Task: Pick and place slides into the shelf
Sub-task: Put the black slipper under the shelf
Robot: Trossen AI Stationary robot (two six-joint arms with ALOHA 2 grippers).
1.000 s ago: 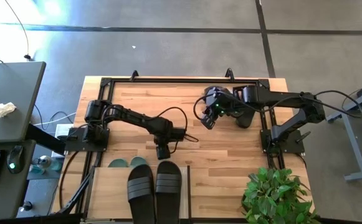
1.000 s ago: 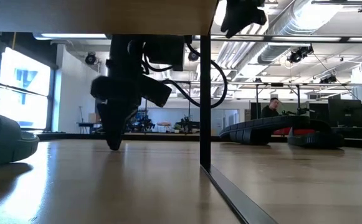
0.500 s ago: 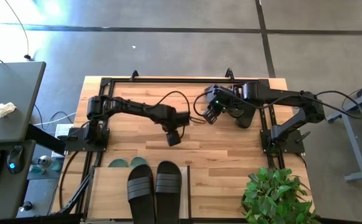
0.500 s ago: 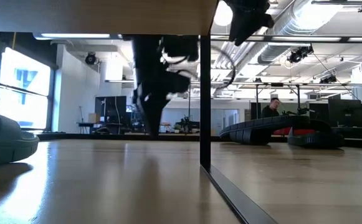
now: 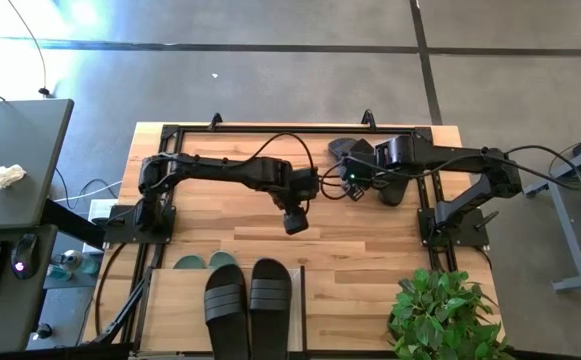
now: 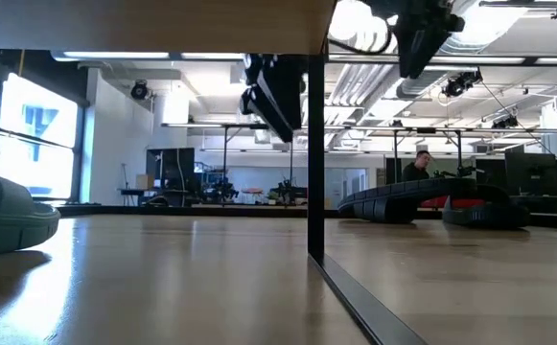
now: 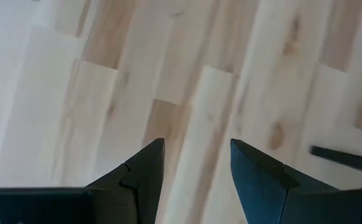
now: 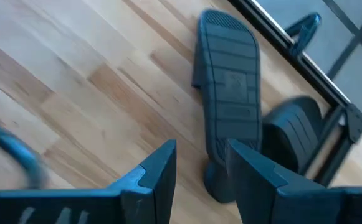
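Both my grippers hang empty over the table with two black slides loose at the back.

My left gripper (image 5: 295,222) sits near the table's centre, fingers (image 7: 144,167) parted over bare wood. My right gripper (image 5: 353,187), at about 1 o'clock from it, is spread apart too, gripping nothing, with one black slide (image 8: 229,140) lying sole-up just ahead and another (image 8: 296,127) beside it by the frame. At 6 o'clock, the shelf (image 5: 175,305) carries a black pair (image 5: 248,300) on top, and green slides (image 5: 207,261) peek from under its far edge.
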